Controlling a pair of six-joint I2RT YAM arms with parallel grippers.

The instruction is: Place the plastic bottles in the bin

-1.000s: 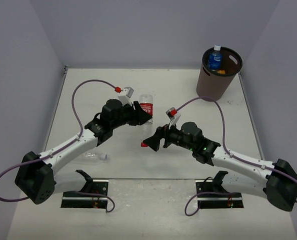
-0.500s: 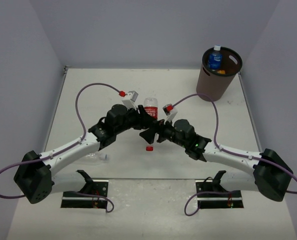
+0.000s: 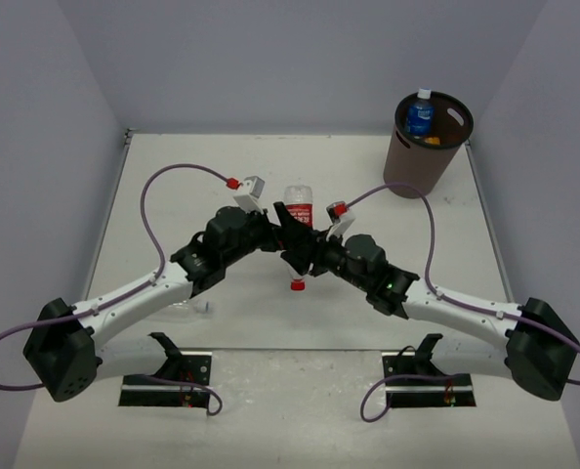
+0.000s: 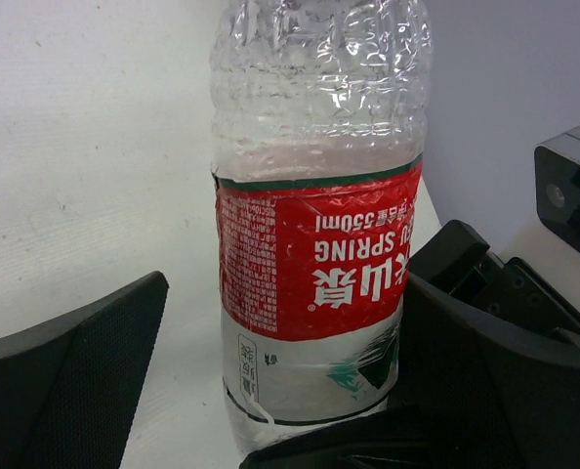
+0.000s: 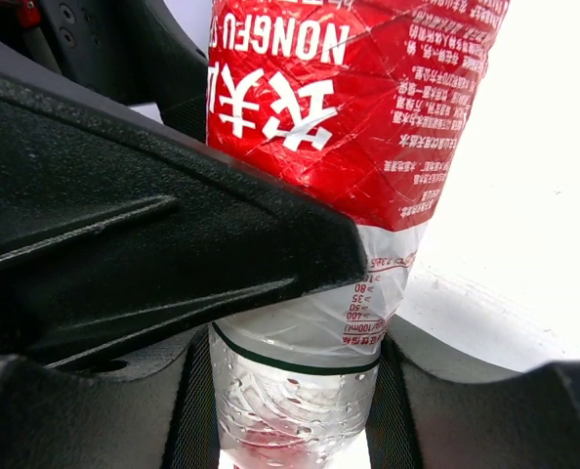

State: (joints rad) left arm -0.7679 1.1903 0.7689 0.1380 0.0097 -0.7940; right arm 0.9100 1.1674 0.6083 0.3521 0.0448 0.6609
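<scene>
A clear bottle with a red label (image 3: 299,207) hangs cap-down above the middle of the table, its red cap (image 3: 296,285) toward the near edge. My right gripper (image 3: 302,262) is shut on its clear part below the label; in the right wrist view the bottle (image 5: 353,107) is pinched between both fingers of the right gripper (image 5: 295,415). My left gripper (image 3: 289,231) stands open around the label, and in the left wrist view its left finger (image 4: 70,381) is clear of the bottle (image 4: 314,244). The brown bin (image 3: 419,164) stands at the far right.
A blue-label bottle (image 3: 420,115) and something orange (image 3: 433,140) lie inside the bin. A plain clear bottle (image 3: 198,306) lies on the table, partly hidden under my left arm. The two grippers are crowded together, and purple cables arc over both arms.
My right gripper shut on the bottle. My left gripper, shut on the bottle before, has opened.
</scene>
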